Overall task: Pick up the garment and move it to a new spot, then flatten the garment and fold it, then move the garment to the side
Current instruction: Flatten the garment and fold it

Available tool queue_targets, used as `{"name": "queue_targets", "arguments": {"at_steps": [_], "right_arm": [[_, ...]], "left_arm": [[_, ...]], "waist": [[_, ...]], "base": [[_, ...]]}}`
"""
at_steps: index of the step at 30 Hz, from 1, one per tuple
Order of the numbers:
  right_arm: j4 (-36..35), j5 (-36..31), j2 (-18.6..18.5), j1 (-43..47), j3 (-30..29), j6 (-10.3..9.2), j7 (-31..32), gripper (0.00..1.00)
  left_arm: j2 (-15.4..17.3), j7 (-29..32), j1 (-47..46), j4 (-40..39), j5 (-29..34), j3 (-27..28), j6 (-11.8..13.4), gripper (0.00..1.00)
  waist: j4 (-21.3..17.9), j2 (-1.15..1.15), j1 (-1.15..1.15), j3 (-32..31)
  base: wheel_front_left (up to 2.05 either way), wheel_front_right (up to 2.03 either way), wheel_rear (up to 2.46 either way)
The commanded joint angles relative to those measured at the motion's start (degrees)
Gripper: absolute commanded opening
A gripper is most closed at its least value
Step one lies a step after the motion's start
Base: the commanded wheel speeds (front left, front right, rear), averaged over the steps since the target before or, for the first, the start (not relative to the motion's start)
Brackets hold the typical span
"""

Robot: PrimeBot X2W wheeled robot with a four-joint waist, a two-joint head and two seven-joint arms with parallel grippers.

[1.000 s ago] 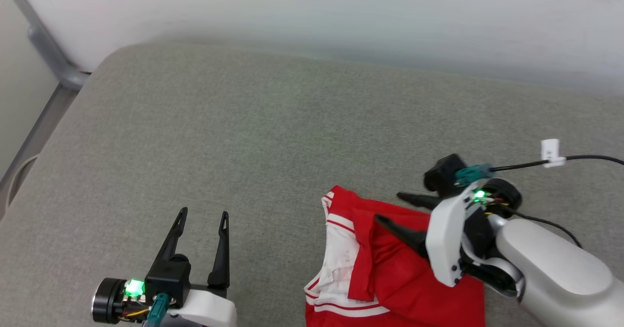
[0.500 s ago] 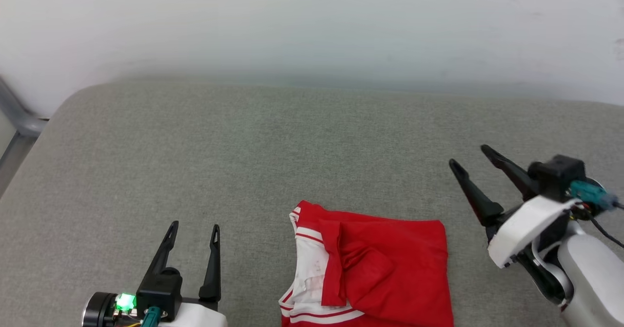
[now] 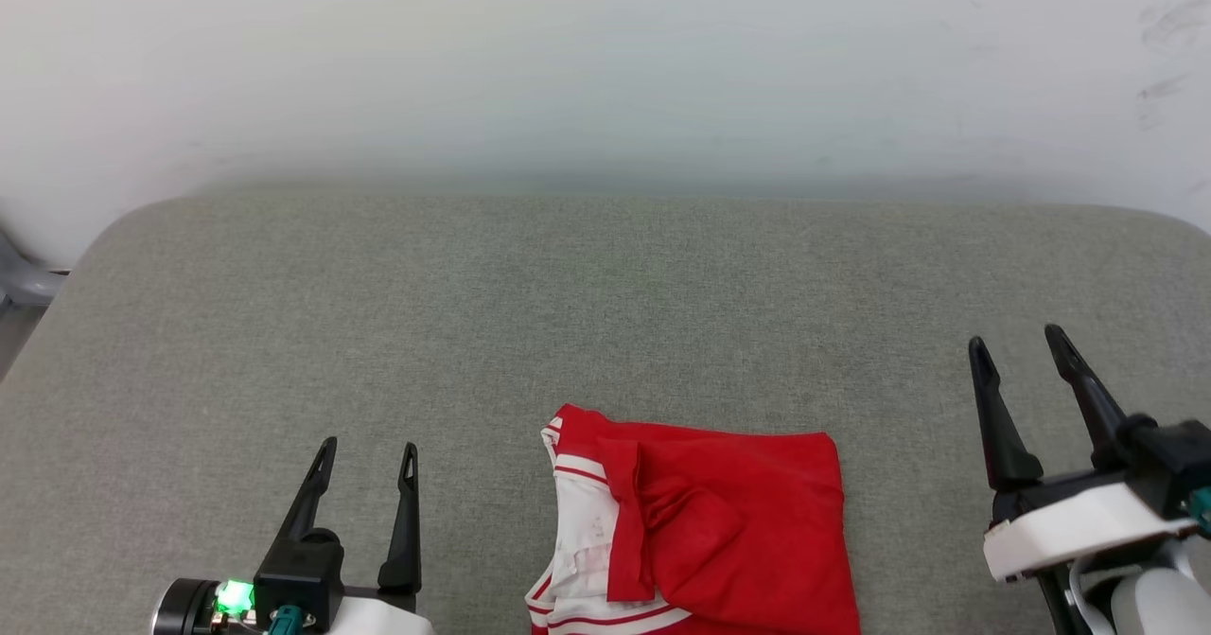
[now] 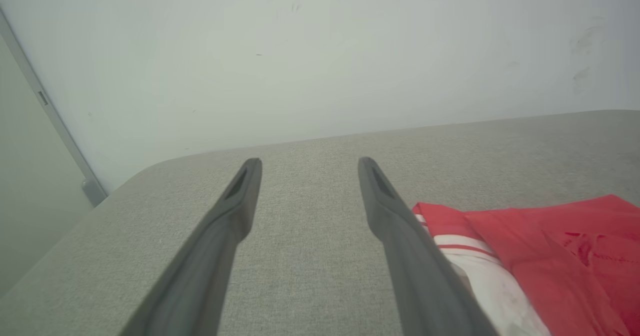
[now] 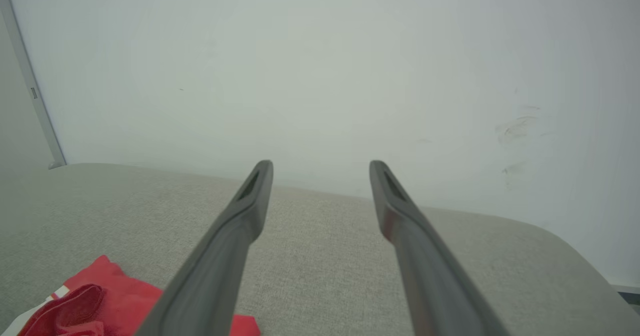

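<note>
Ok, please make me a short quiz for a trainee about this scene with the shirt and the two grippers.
1. True or false: the right gripper holds the shirt.
2. The shirt is A) spread out with both sleeves wide, B) lying folded on the grey cushion, C) hanging in the air.
3. Besides red, which colour shows on the shirt?
Key: 1 false, it and the left gripper stand open and empty. 2 B. 3 white.

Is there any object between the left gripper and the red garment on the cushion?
Nothing visible stands in the way. The left gripper, fingers open, is to the left of the garment, and between them lies the bare grey cushion. The right gripper, also open, has a free path from the other side.
</note>
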Motion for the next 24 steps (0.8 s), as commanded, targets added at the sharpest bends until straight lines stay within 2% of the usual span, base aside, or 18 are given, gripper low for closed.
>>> {"name": "queue_targets", "arguments": {"at_steps": [1,14,24], "right_arm": [[-1.3,-1.0,1.2,1.9,-1.2,-0.07,-0.4,1.00],[-9.6,-5.4,6.2,11.0,-5.3,-0.07,-0.7,1.00],[-8.7,-2.9,8.3,15.7,-4.8,-0.07,-0.7,1.00]], "left_arm": [[0.0,-0.3,0.5,-0.2,-0.1,-0.1,0.3,1.00],[-0.1,-0.3,1.7,-0.7,-0.4,0.1,0.5,1.00],[0.2,-0.3,2.7,-1.7,-0.5,-0.3,-0.1,1.00]], "waist": [[-0.1,0.00,0.01,-0.2],[-0.5,0.00,0.01,-1.2],[0.0,0.00,0.01,-1.5]], "base": [[0.00,0.00,0.00],[0.00,0.00,0.00],[0.00,0.00,0.00]]}}
